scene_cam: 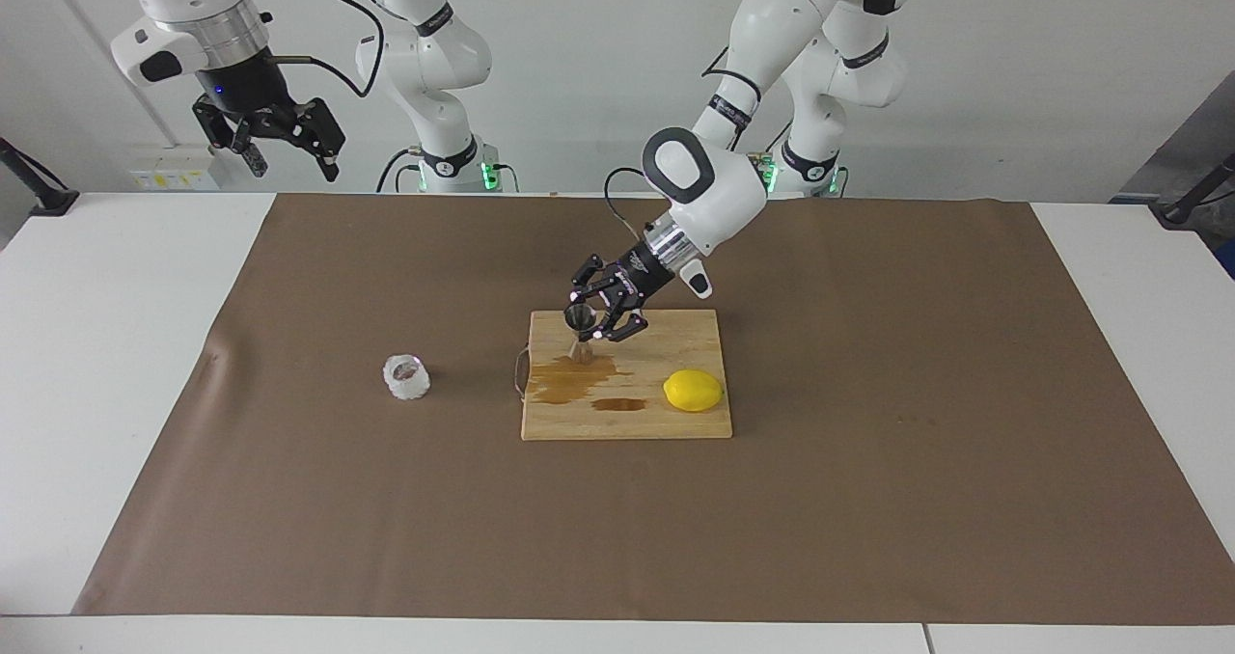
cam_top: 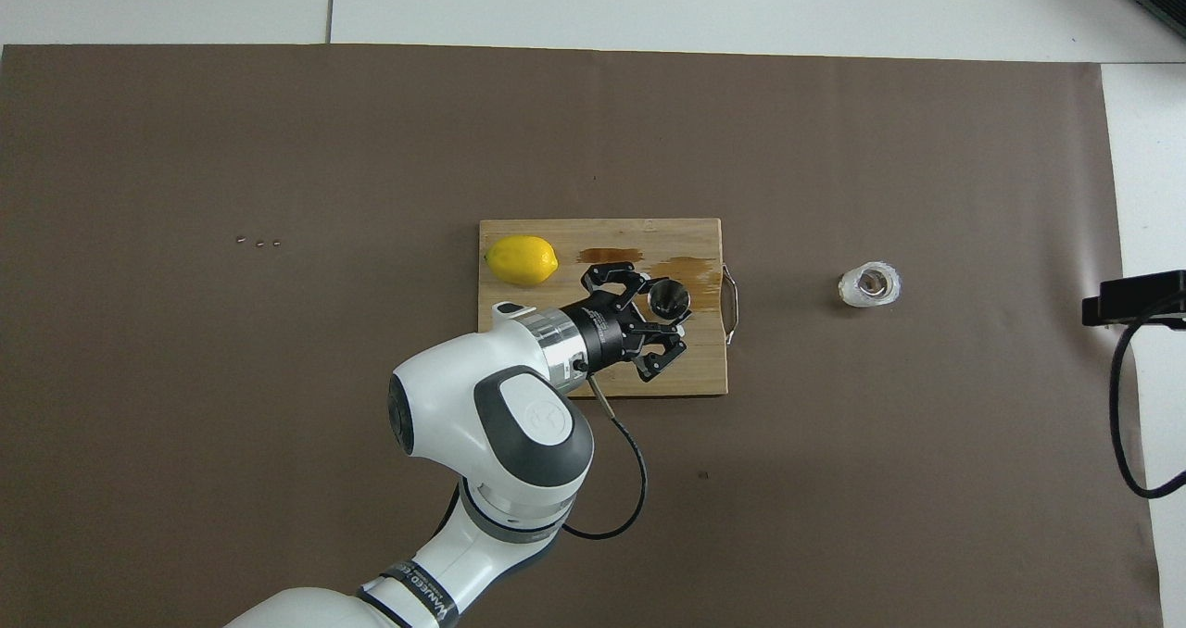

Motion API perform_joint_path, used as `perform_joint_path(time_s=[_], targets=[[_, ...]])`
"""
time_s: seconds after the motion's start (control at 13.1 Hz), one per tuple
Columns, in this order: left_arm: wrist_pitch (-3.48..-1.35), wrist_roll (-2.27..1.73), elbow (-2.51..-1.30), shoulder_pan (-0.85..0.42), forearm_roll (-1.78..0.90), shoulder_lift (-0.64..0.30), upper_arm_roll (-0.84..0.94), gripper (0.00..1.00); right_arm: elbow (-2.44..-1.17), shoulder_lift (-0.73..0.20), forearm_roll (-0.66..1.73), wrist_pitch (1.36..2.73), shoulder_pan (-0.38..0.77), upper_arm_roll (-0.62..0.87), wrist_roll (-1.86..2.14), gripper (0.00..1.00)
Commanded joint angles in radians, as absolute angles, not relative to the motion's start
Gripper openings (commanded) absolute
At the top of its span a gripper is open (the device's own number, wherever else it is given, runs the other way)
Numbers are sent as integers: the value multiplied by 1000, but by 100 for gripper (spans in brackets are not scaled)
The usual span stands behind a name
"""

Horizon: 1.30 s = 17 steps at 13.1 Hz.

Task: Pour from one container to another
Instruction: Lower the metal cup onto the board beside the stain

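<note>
The steel jigger [scene_cam: 581, 330] is held up over the wooden cutting board [scene_cam: 675, 424], above the edge of a brown puddle [scene_cam: 569, 378]. My left gripper [scene_cam: 594, 315] is low over the board, tilted and closed on the jigger. In the overhead view the jigger [cam_top: 668, 297] is held in the left gripper [cam_top: 662, 317]. The faceted glass cup [scene_cam: 406, 377] stands on the brown paper beside the board, toward the right arm's end. My right gripper [scene_cam: 292, 160] waits, raised and open, above the table edge.
A lemon [scene_cam: 693, 390] lies on the board toward the left arm's end, with a smaller brown puddle [scene_cam: 618, 404] beside it. A metal handle [cam_top: 731, 307] sticks out of the board toward the cup [cam_top: 869, 284]. A few small dark bits [cam_top: 258, 242] lie on the paper.
</note>
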<state>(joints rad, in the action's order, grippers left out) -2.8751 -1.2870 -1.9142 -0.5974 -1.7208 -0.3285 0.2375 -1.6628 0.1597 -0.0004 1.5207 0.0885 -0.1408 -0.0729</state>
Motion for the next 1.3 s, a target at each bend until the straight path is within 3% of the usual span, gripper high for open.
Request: perform_joint_path(time_s=[0.0,0.76,1.22], targets=[[-2901,-1279,-1859,-601,-1668,-371,242,0,-1681,179,-17,1514,84,-135,-84,100],[-2899,-1273,-1864,-600,-1663,-379,242,3,-1681,179,-17,1513,84,-135,-84,100],[-2901,-1249,-1867,-601,-1661,-380,242,20,-1681,179,-17,1514,84,-135,-84,100]])
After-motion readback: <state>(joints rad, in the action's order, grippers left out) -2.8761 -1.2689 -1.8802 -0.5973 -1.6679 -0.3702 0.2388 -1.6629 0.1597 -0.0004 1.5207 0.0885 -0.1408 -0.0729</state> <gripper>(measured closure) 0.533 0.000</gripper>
